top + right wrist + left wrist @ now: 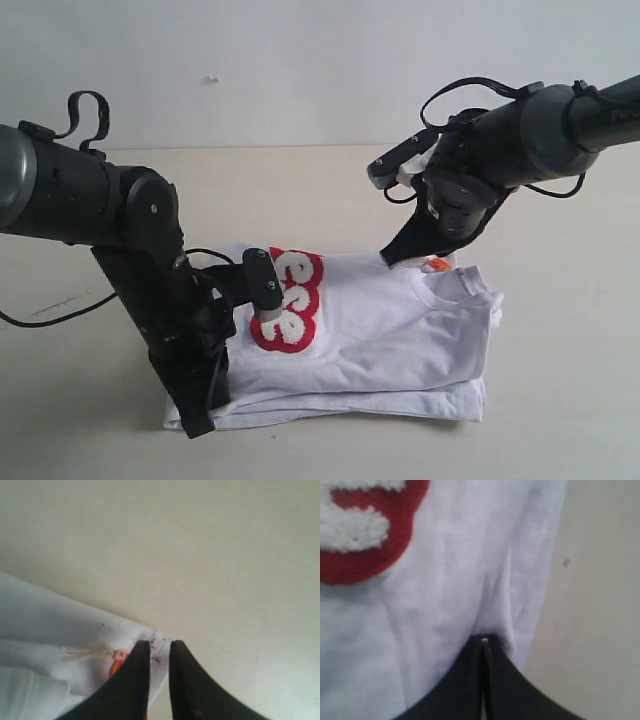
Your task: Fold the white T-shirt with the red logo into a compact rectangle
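Note:
The white T-shirt [400,330] lies folded flat on the table, collar to the right, with the red logo [290,300] facing up near its left end. My left gripper [198,425] is shut at the shirt's near left corner. In the left wrist view its tips [484,641] press into puckered white cloth [445,580] below the logo [370,545], and no fabric shows between them. My right gripper [388,262] is at the far edge by the collar. Its jaws [159,644] stand a narrow gap apart, over the shirt's corner [50,625] beside the orange neck tag [116,666].
The beige table [560,400] runs bare around the shirt, with a pale wall behind. A black cable [50,318] trails from the left arm across the table at the left. The left arm's body stands over the shirt's left end.

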Available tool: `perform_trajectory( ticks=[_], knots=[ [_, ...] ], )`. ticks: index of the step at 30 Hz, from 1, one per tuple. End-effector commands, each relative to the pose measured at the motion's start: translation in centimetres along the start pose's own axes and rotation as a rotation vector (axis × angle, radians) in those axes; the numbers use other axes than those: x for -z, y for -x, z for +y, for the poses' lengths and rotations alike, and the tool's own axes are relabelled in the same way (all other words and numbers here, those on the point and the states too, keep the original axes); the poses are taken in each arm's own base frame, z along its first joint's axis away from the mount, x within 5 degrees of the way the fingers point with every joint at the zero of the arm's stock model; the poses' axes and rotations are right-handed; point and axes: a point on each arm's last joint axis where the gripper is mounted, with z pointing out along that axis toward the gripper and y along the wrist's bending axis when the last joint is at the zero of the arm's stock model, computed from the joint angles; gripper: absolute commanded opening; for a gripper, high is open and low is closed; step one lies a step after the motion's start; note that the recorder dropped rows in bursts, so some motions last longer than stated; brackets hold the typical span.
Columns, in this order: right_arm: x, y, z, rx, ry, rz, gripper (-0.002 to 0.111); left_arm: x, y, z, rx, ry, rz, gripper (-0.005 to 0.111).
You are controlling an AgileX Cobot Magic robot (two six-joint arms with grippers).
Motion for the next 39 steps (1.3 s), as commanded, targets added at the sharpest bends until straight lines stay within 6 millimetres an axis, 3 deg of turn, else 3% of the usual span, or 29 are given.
perform_trajectory(
  ticks=[1,5,11,15,18,19,24,28,39],
  knots=[
    [1.0,0.3,-0.5,-0.053,0.013,-0.012,0.015,0.0,-0.2,0.7,0.033,0.052,-0.006,0.0],
    [3.3,1.2,-0.7,-0.059,0.078,-0.076,0.015,0.1,-0.4,0.8,0.043,0.043,0.001,0.0],
    [6.1,1.6,-0.2,-0.05,0.233,-0.1,0.015,3.4,1.1,0.8,0.049,0.068,-0.088,0.0],
    [7.4,0.7,0.0,-0.015,0.303,-0.033,0.012,4.8,1.5,1.4,0.091,0.165,-0.18,0.0],
    [8.4,-0.8,0.0,-0.038,0.324,-0.013,0.0,5.3,1.6,2.5,0.18,0.23,-0.249,0.0],
    [8.6,-1.6,0.0,-0.041,0.329,0.002,0.0,5.3,1.5,2.9,0.222,0.245,-0.269,0.0],
    [8.3,-5.7,1.0,-0.053,0.393,0.177,0.0,3.9,1.3,3.7,0.292,0.244,-0.262,0.0],
    [7.2,-8.3,2.1,-0.052,0.448,0.199,0.0,2.6,1.1,3.8,0.299,0.213,-0.222,0.0],
    [4.2,-10.6,3.2,-0.015,0.435,0.323,0.0,2.6,0.9,3.6,0.29,0.183,-0.188,0.0]
  ],
)
